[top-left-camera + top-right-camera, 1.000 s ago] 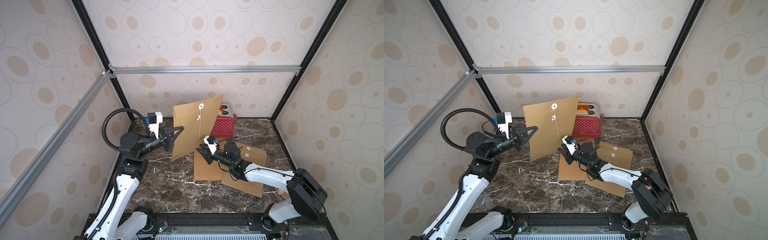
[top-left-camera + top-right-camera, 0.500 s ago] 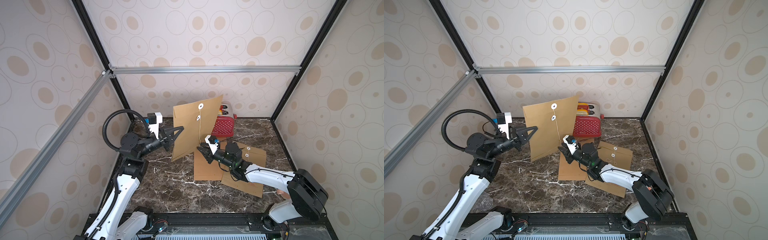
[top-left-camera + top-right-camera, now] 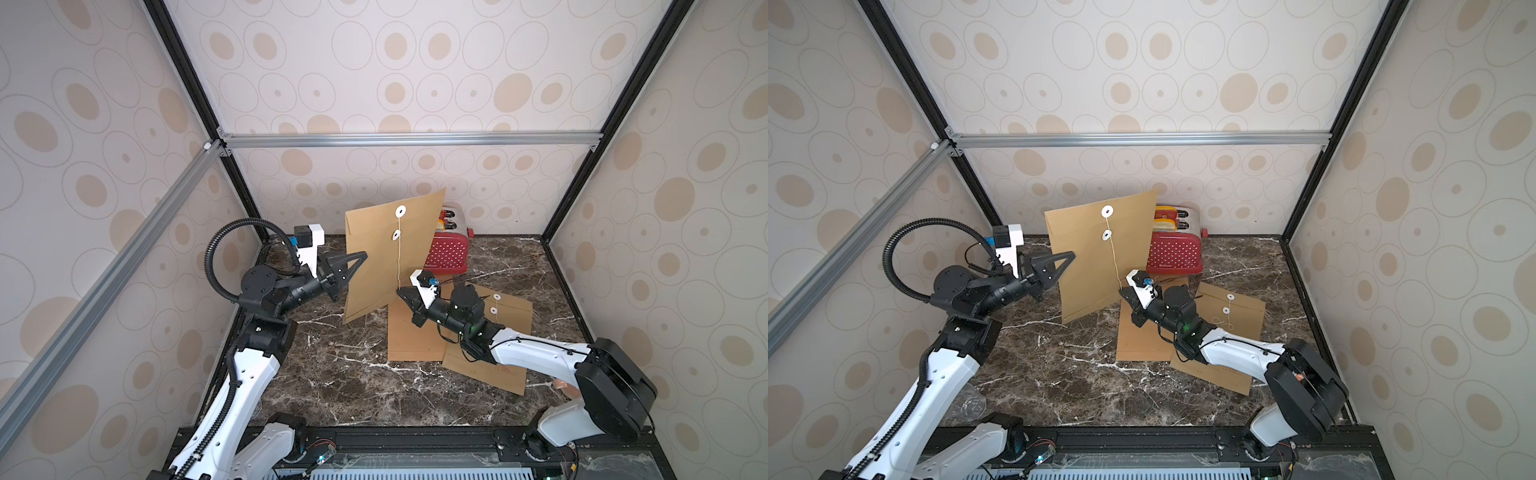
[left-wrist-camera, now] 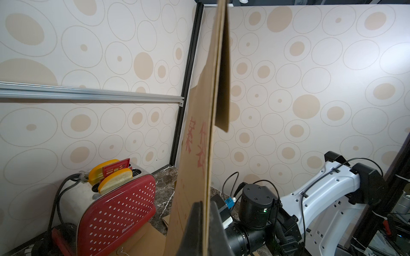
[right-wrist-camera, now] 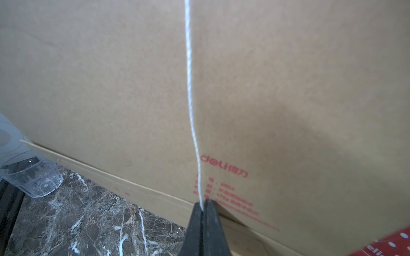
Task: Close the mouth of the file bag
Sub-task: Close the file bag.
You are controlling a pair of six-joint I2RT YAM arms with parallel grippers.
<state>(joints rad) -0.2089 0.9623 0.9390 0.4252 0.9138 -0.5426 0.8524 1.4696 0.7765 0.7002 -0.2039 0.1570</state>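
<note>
My left gripper point(image 3: 363, 255) clamps the edge of the upright file bag point(image 3: 415, 232), while my right gripper point(image 3: 400, 291), nearer its foot, pinches the string point(image 3: 399, 266) that runs straight up to the white buttons point(image 3: 396, 235), which I judge I must wind it around.

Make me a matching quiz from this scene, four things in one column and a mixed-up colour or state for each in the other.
Column A
1. left tool
2. right tool
3. toaster
4. cup

Column B
a. clear
b. shut on the string
c. red with white dots
d. shut on the upright bag

Pairs: 1-d, 2-b, 3-c, 4-a
</note>
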